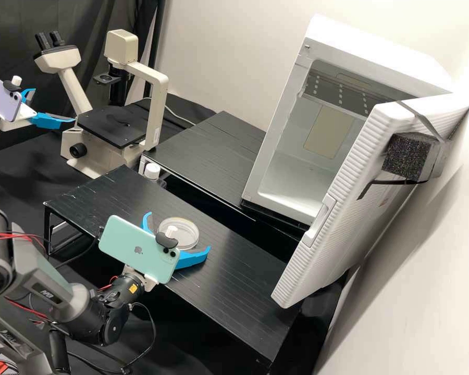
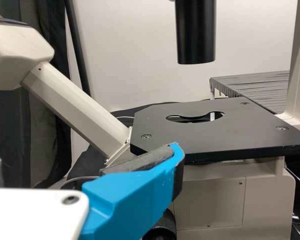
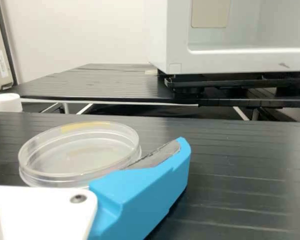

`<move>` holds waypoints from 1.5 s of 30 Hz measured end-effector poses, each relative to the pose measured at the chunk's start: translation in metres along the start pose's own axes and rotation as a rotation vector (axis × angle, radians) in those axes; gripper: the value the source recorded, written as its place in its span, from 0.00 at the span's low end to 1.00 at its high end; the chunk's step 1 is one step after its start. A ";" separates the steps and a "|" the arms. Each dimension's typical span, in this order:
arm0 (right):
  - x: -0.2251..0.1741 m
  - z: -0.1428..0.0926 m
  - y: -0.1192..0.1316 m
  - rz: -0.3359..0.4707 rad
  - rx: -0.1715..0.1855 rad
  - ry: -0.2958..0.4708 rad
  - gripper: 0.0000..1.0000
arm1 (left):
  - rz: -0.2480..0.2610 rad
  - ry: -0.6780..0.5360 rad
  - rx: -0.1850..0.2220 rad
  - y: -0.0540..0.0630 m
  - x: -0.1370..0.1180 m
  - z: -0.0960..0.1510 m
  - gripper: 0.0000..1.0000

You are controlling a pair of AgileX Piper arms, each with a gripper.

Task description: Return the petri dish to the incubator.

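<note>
The right gripper [image 1: 179, 231] is held open over the near black stand [image 1: 245, 281], its blue fingers [image 1: 193, 259] spread either side of the petri dish [image 1: 187, 234]. The dish is borne flat by the stand, ungripped. Farther out, the incubator [image 1: 276, 130] is set on the far black stand [image 1: 208, 151], its door [image 1: 344, 213] swung open. The left gripper [image 1: 54, 105] is also parted, with nothing held, beside the microscope [image 1: 151, 104].

Access is thus provided, and the approach seems made; the grasp, lift, carry and placing inside are left to be done, and probably the door's closing.

By the high view, both spread fingers and the door are revealed; by the right wrist view, a yellowish strip [image 3: 85, 126] on the dish's rim is brought out, and by the left wrist view, the stage opening [image 2: 195, 118].
</note>
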 end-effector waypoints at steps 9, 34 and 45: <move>0.004 0.001 -0.001 0.007 -0.065 -0.004 1.00 | 0.000 0.000 0.000 0.000 0.000 0.000 1.00; 0.004 0.010 0.000 0.006 -0.068 0.037 0.00 | 0.000 0.000 0.000 0.000 0.000 0.000 1.00; 0.004 0.008 0.000 0.008 -0.069 0.045 0.00 | 0.000 0.000 0.000 0.000 0.000 0.000 1.00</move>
